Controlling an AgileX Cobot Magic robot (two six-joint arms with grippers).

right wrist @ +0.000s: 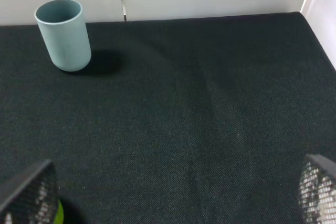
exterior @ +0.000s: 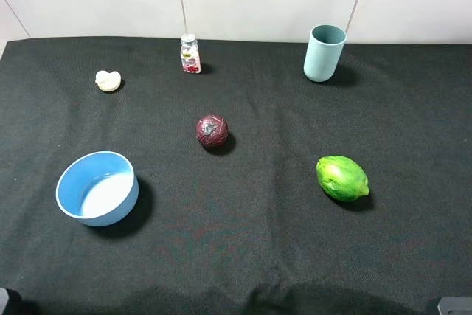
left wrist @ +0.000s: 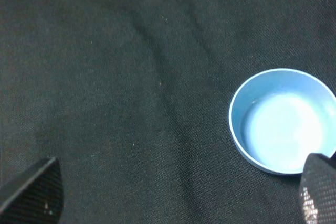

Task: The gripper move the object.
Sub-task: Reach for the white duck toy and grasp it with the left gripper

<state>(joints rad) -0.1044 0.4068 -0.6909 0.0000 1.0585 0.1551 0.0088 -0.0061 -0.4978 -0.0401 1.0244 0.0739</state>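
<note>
The table point(exterior: 258, 256), under black cloth, carries everything. From the high camera, by size: the blue bowl point(exterior: 97, 187) between 8 and 9 o'clock, the pale cup point(exterior: 324, 52) at 1, the green lime point(exterior: 342, 178) between 3 and 4, the dark red ball point(exterior: 212, 130) near centre, the small bottle point(exterior: 190, 54) at 11. The object point(exterior: 108, 80), a cream duck, sits at 10, well apart from the bowl.

The left gripper point(left wrist: 173, 203) has its jaws spread wide and empty; so does the right gripper point(right wrist: 173, 198).

Likely risk: the duck is tiny and rounded, so an off-centre close could squirt it aside or pinch cloth instead.

Only the high view shows all 6 things; only the wrist views show the jaws.
</note>
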